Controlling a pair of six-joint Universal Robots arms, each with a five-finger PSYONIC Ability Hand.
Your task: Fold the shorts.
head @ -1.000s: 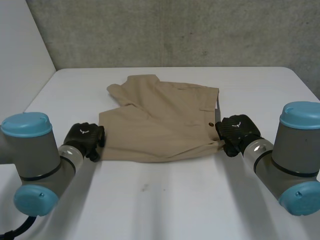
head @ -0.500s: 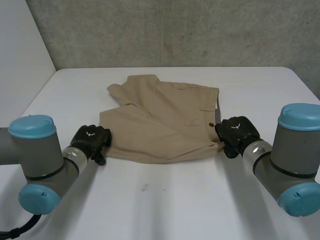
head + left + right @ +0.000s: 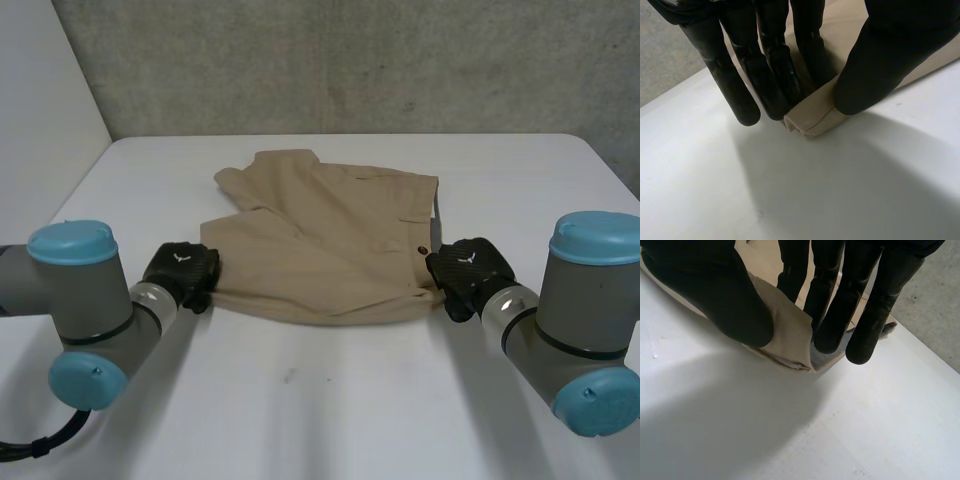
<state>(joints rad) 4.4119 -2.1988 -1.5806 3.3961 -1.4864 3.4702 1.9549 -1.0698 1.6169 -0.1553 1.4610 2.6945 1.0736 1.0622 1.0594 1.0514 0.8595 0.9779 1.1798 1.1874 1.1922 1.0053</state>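
From my station, the tan shorts [image 3: 330,235] lie spread across the middle of the white table [image 3: 330,400], a little toward its far side, with the concrete wall [image 3: 350,60] behind. Both arms reach in from the near side, 1 hand at each near corner of the cloth.

The left hand [image 3: 182,270] is at the near-left corner. In its wrist view the fingers [image 3: 772,80] come down on one face of the cloth and the thumb [image 3: 885,65] presses on the other, so that the hemmed corner of the shorts [image 3: 815,117] is pinched between them and pokes out just past the fingertips, over the bare table [image 3: 790,200].

The right hand [image 3: 468,270] is at the near-right corner, just beside a small dark button [image 3: 422,250]. Its wrist view shows the same sort of grip: thumb [image 3: 730,300] on the tan face of the shorts [image 3: 790,335], fingers [image 3: 837,310] closed against the other side (a bit of grey lining [image 3: 820,356] peeks out at the fingertips).

Between the 2 hands the near edge of the shorts runs in a shallow curve with a thin shadow beneath it; the far part lies flat on the table.
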